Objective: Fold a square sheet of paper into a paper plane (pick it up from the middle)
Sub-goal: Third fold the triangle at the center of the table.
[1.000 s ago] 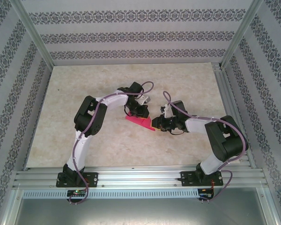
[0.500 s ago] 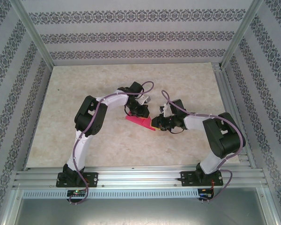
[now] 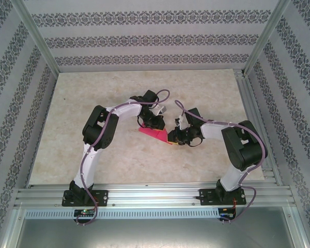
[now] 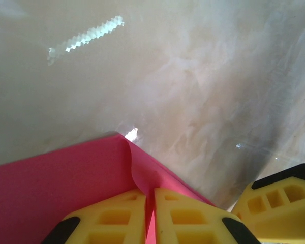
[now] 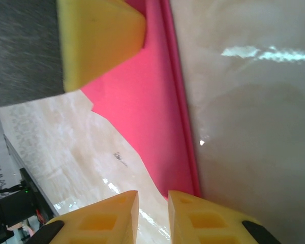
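Note:
The square sheet of paper (image 3: 152, 134) is magenta-pink and lies mid-table, folded into a narrow pointed wedge. My left gripper (image 3: 156, 125) comes down on its far end. In the left wrist view its yellow fingers (image 4: 112, 216) are shut on a raised fold of the paper (image 4: 56, 178), with pink showing in the thin slit between them. My right gripper (image 3: 171, 137) sits at the wedge's right tip. In the right wrist view its jaws (image 5: 152, 195) stand a little apart with bare table between them. The paper's (image 5: 147, 112) tip runs under the right finger (image 5: 203, 218).
The marble-look tabletop (image 3: 93, 103) is fenced by patterned walls and an aluminium frame rail (image 3: 155, 196) along the near edge. A left-gripper finger (image 5: 99, 38) shows at the top left of the right wrist view, and a right-gripper finger (image 4: 282, 203) at the bottom right of the left wrist view.
The right arm has swung slightly left, bringing its gripper closer against the paper's right tip. The left arm and the paper have stayed put.

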